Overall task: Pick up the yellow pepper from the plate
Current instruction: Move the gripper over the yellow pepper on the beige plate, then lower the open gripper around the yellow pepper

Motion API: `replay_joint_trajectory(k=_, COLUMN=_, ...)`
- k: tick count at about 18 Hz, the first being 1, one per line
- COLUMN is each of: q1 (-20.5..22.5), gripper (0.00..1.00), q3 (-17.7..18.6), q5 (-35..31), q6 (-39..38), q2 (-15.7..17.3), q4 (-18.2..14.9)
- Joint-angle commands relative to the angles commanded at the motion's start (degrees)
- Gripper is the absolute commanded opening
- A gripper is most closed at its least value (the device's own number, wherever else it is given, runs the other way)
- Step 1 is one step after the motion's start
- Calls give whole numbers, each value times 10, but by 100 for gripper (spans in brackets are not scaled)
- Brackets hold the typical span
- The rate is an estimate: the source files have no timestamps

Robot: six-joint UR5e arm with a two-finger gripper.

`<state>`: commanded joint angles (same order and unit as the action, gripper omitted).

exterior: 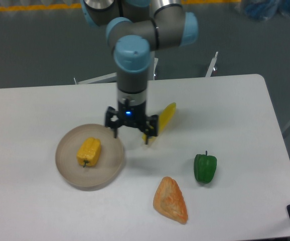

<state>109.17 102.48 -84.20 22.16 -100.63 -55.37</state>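
Note:
The yellow pepper (89,151) lies on its side in the middle of the round beige plate (68,167) at the left of the table. My gripper (131,135) hangs above the plate's right rim, to the right of the pepper and apart from it. Its fingers point down and stand spread, with nothing between them.
A long slim yellow piece (164,119) lies just right of the gripper, partly behind it. A green bell pepper (205,167) stands at the right, and an orange wedge-shaped piece (171,200) lies near the front. The arm's base (135,50) is at the table's back edge.

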Motion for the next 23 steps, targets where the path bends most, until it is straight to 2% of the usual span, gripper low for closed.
replay_joint_trajectory(k=3, q1=-35, gripper=100, q3=1, q5=-4, q6=-12, q2=-20, q4=6)
replay_joint_trajectory(k=8, q1=-49, gripper=100, q3=5, q5=-6, q6=-12, q2=-38, q4=10)
replay_joint_trajectory(k=13, q1=-61, gripper=100, q3=11, q5=-12, q6=-14, q2=-63, q4=39)
replay_joint_trajectory(k=23, q1=-77, gripper=100, q3=19, q5=-26, q6=-15, q2=-71, q4=41)
